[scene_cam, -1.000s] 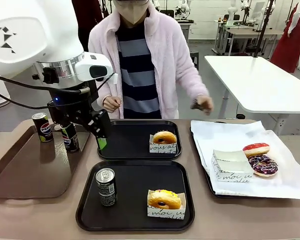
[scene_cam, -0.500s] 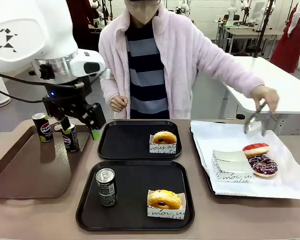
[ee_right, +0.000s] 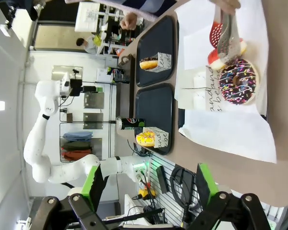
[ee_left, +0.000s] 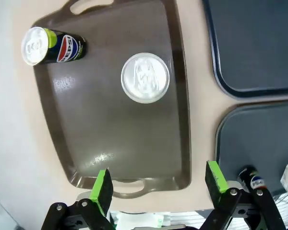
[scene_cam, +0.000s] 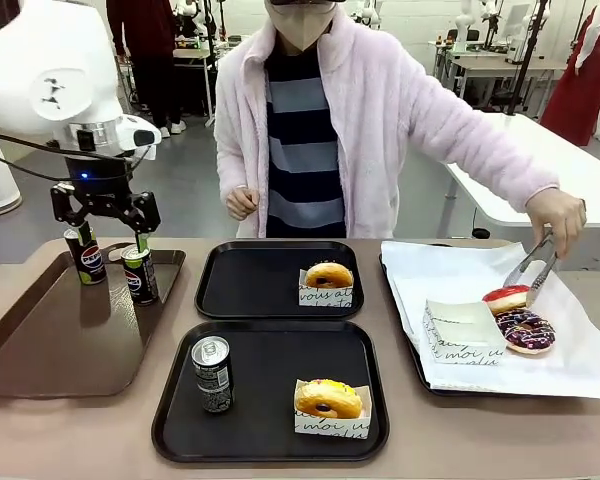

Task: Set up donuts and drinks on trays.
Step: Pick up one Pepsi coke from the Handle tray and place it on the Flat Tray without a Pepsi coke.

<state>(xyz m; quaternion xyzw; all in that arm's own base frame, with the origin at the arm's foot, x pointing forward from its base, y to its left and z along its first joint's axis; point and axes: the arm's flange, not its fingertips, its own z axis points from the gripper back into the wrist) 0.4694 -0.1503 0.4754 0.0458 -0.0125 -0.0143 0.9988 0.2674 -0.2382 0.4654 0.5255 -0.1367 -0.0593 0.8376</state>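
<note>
Left wrist view: lower can (ee_left: 250,177) half-hidden

At upper left, the white rounded left arm (scene_cam: 20,70) has a small black mark (scene_cam: 52,86), a silver ring (scene_cam: 95,133) and black cables (scene_cam: 20,166); the left gripper (ee_left: 158,179) is black with green pads (ee_left: 102,186). The person (scene_cam: 320,120) wears a fluffy pink jacket (scene_cam: 380,110) over a striped top (scene_cam: 302,150).

Four donuts (scene_cam: 329,397), three cans (scene_cam: 212,374), two black trays (scene_cam: 270,425), seemingly one spare sleeve (scene_cam: 463,330).

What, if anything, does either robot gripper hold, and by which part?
Nothing. The left gripper hovers over the brown tray, jaws open; the right gripper is open and empty too.
</note>
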